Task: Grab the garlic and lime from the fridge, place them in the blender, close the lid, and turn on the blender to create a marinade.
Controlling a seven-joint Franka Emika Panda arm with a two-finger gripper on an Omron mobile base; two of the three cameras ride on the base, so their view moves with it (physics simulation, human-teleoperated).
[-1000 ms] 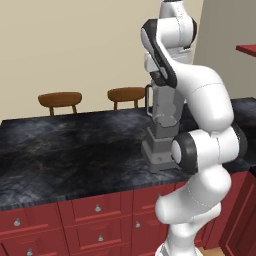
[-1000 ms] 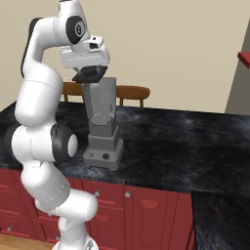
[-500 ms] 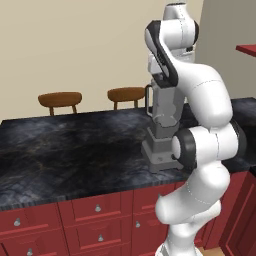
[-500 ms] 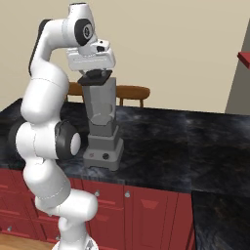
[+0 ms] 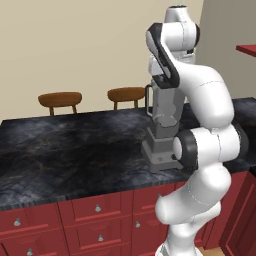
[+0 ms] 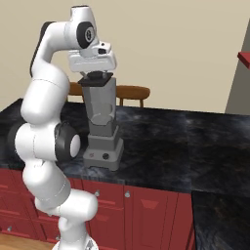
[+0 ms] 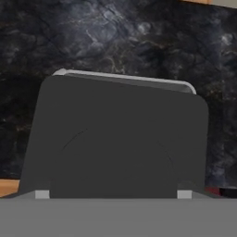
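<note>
- black marbled counter [image 5: 70, 155] over red cabinets [image 5: 95, 220] with round silver knobs [image 5: 98, 208]
- two brown wooden chair backs [image 5: 60, 98] behind the counter, against a plain beige wall [image 5: 75, 45]
- grey-tan wall section at right [image 6: 241, 83]
- strip of wooden floor [image 6: 24, 242] below the cabinets

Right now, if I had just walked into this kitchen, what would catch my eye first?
Probably the big white arm curling up in front of the red cabinets, its hand poised right over the blender. The grey blender stands on the dark marbled counter with its dark lid held just over the jar. Behind the counter, two wooden stools sit against the beige wall.
</note>
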